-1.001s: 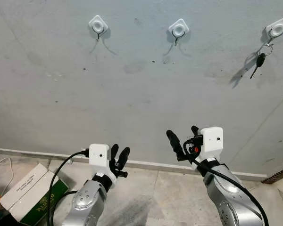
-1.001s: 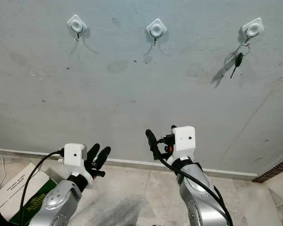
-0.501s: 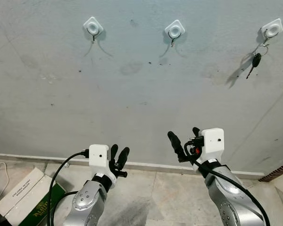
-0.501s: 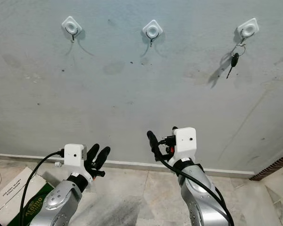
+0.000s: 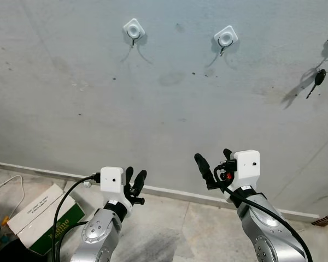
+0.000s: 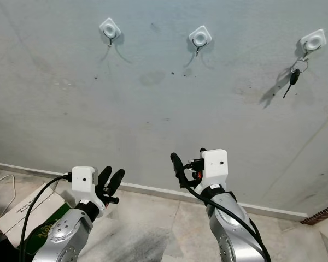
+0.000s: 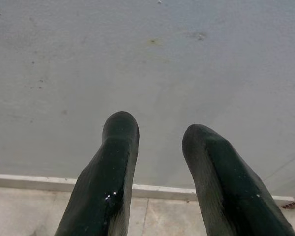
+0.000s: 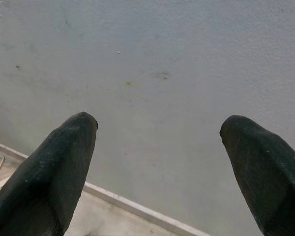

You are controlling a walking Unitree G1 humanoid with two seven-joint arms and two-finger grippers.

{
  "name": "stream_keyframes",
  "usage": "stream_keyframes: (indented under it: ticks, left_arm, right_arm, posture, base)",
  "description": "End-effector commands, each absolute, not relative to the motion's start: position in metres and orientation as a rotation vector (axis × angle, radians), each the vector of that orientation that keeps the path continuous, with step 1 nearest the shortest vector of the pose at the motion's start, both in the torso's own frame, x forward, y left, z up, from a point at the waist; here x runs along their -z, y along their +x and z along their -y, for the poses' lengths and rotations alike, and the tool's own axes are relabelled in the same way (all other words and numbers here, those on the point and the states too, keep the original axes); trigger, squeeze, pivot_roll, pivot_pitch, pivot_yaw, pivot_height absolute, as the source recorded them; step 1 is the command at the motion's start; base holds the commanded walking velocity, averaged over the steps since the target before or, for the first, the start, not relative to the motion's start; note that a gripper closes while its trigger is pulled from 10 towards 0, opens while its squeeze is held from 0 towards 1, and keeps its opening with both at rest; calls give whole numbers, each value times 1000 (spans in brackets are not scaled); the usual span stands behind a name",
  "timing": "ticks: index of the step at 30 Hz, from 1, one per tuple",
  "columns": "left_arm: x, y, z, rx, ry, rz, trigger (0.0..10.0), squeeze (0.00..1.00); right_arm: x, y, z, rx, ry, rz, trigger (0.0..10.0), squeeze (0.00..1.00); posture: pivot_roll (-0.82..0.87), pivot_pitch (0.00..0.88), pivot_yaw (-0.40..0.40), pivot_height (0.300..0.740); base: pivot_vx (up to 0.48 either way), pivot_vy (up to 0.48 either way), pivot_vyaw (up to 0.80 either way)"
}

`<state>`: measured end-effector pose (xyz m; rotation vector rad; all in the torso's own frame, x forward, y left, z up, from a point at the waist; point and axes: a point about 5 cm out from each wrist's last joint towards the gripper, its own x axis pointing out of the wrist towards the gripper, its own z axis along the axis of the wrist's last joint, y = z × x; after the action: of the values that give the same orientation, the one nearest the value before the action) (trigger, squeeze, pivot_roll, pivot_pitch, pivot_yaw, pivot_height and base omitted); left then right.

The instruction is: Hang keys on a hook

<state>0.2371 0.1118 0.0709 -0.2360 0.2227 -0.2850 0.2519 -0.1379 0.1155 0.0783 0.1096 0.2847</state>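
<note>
Three white hooks are fixed high on the grey wall: a left hook [image 6: 109, 27], a middle hook [image 6: 199, 36] and a right hook [image 6: 312, 41]. A dark key on a ring [image 6: 293, 76] hangs from the right hook. The left and middle hooks are bare. My left gripper [image 5: 135, 174] is raised low at the left, open with a narrow gap and holding nothing. My right gripper [image 5: 212, 156] is held a little higher, below the middle hook, open wide and holding nothing. Both wrist views look past the left gripper [image 7: 160, 130] and the right gripper [image 8: 157, 123] at the plain wall.
A white and green cardboard box [image 5: 44, 218] lies on the tiled floor at the lower left, with a white cable [image 5: 11, 188] beside it. A pale baseboard [image 5: 169, 192] runs along the foot of the wall. Brickwork [image 6: 320, 215] shows at the lower right.
The whole picture has shifted to the right, so the camera has turned left. The key still hangs on the right hook. Both grippers stay open, and the left one sits slightly lower.
</note>
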Motion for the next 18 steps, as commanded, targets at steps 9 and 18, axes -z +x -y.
stream_keyframes:
  ticks: [9,18]
  left_arm:
    - [-69,237,-113,274,-217,-231,10000,0]
    - [-69,237,-114,274,-215,-231,10000,0]
  right_arm:
    - [-115,252,138,-280,77,-110,10000,0]
    - [-115,252,138,-281,79,-111,10000,0]
  posture:
    - [-127,93,65,740]
    - [-126,93,66,740]
  base:
    - [-108,0,0]
    - [-243,0,0]
